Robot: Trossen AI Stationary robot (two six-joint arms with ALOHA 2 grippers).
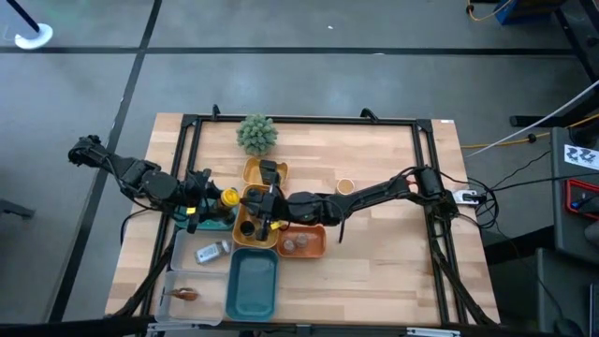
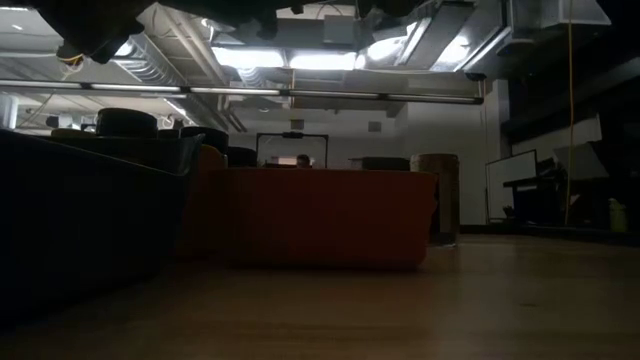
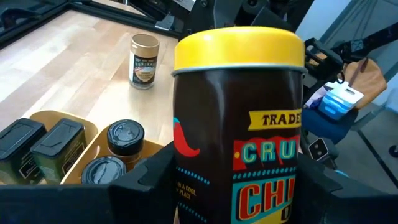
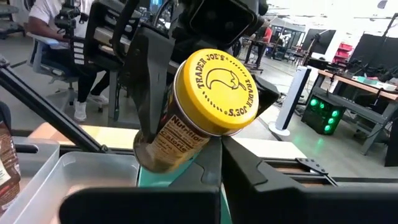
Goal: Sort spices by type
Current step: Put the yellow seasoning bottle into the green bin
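Chilli jar held aloft, waiting for a tray

Chilli jar (image 3: 239,118), dark-bodied with a yellow cap, sits clamped in the left claw (image 1: 223,199), lifted off the worktop (image 1: 393,271) near the left-middle of the spread. From the right wrist view its cap faces the camera, the jar tilted between the left arm's dark fingers (image 4: 146,87). The grip looks firm on the jar's body, well below the cap.

At about three o'clock from the jar lies the yellow tray (image 1: 239,229), already carrying dark-capped round jars (image 3: 124,135). The right claw (image 1: 265,221) hangs over this tray with its fingers drawn together; I cannot tell from the pictures that it has anything between them. Past it, at three o'clock again, the orange tray (image 1: 321,245) holds two small pieces. At six o'clock from the yellow tray lies the teal tray (image 1: 253,301), and at nine o'clock from that a clear tray (image 1: 182,267) with one bottle (image 1: 213,251) lying on its side. One small jar (image 3: 143,61) stands alone on the bare worktop beyond the trays. The green plant (image 1: 255,134) stands at twelve o'clock, out of the way.

The step in hand seems to be carrying one picked jar to its group. Next comes choosing the tray that matches it, then lowering it upright into a free spot. The right arm crowds the yellow tray, so the left may have to wait or go round.
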